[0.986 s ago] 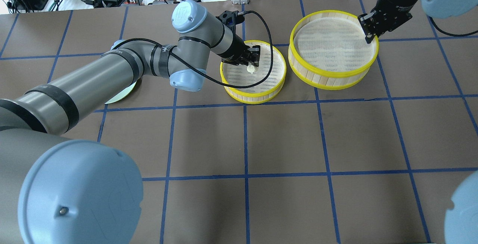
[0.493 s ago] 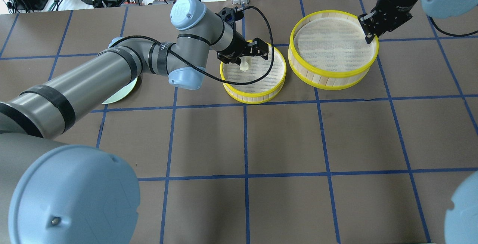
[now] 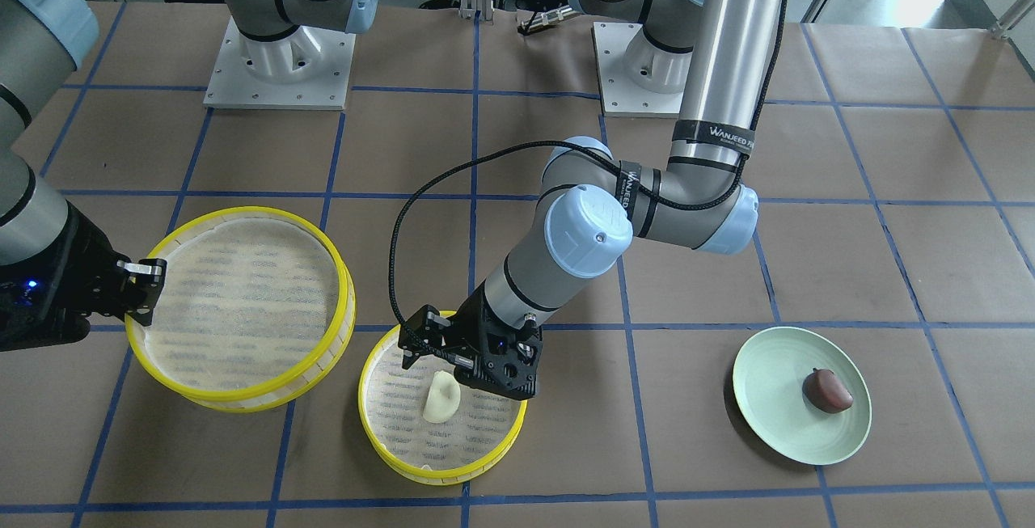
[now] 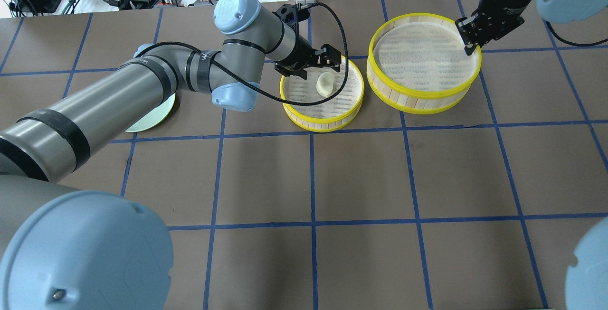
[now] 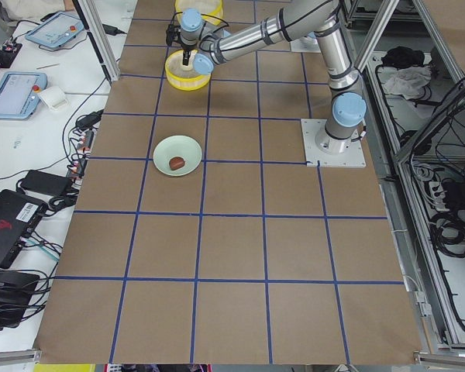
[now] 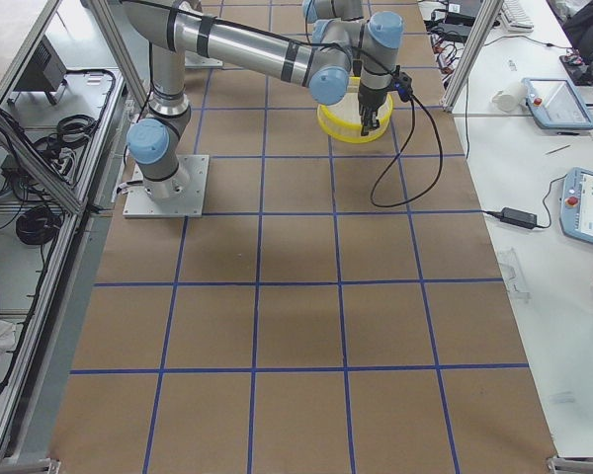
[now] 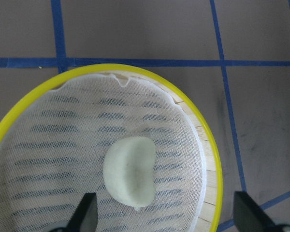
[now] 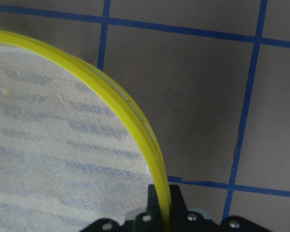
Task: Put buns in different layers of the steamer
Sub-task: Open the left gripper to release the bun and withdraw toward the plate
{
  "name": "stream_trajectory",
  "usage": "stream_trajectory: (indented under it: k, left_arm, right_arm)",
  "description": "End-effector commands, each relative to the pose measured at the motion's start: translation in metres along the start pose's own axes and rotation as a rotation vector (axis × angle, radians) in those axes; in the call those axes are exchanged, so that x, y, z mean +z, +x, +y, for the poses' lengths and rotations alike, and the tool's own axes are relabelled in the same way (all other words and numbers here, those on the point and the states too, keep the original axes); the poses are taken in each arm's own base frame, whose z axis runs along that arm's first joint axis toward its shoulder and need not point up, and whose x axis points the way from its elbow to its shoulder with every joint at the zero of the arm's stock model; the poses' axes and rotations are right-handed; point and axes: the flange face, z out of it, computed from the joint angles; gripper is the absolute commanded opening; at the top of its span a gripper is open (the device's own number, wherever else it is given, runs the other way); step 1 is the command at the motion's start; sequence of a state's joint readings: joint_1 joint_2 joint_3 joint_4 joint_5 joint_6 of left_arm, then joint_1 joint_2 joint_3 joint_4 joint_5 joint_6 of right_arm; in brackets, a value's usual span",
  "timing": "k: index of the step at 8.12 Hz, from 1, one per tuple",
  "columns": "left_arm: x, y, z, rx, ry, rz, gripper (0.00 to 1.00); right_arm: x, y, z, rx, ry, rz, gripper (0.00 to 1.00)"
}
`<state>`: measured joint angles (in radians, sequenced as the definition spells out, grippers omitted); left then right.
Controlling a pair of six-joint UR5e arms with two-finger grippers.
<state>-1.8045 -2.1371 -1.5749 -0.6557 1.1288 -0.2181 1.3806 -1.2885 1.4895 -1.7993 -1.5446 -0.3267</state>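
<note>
The pale cream bun [image 4: 325, 83] lies loose on the mesh of the smaller steamer tray [image 4: 323, 127]; it also shows in the front view [image 3: 441, 397] and the left wrist view [image 7: 130, 170]. My left gripper [image 4: 311, 65] is open and empty, just above the bun at the tray's far side. The dark reddish-brown bun [image 3: 826, 390] sits on the pale green plate [image 3: 768, 407]. My right gripper [image 4: 470, 39] is shut on the yellow rim of the larger steamer tray [image 4: 422, 106], at its far right edge.
The smaller tray stands at the far middle of the table; the larger is held up in the air beside it. The green plate is mostly hidden under my left arm in the overhead view [image 4: 152, 117]. Cables and electronics lie beyond the far table edge.
My left gripper opened, let the cream bun go into the smaller tray, and rose a little. The right gripper has not moved.
</note>
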Motion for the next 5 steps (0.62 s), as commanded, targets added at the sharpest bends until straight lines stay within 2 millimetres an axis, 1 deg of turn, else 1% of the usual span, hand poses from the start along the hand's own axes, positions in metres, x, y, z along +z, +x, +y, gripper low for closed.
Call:
stream_trajectory:
  k: [1,2,3,4,5]
  left_arm:
    - [-0.035,-0.027,-0.010,0.172,0.021,-0.258,1.00]
    - [-0.064,-0.043,-0.014,0.176,0.010,-0.360,1.00]
    - [-0.097,-0.064,-0.018,0.135,-0.019,-0.382,1.00]
    - [-0.137,-0.094,-0.024,0.066,-0.019,-0.400,1.00]
    - [-0.167,-0.126,-0.027,0.002,-0.003,-0.417,1.00]
  right_arm:
    - [0.000,-0.001,0.000,0.000,0.003,-0.005,0.00]
    - [0.001,-0.001,-0.001,0.006,0.003,-0.010,0.00]
    - [0.000,-0.002,-0.001,0.008,0.008,-0.009,0.00]
    - [0.000,-0.006,-0.002,0.012,0.013,-0.010,0.00]
    - [-0.001,-0.010,-0.002,0.032,0.016,-0.011,0.00]
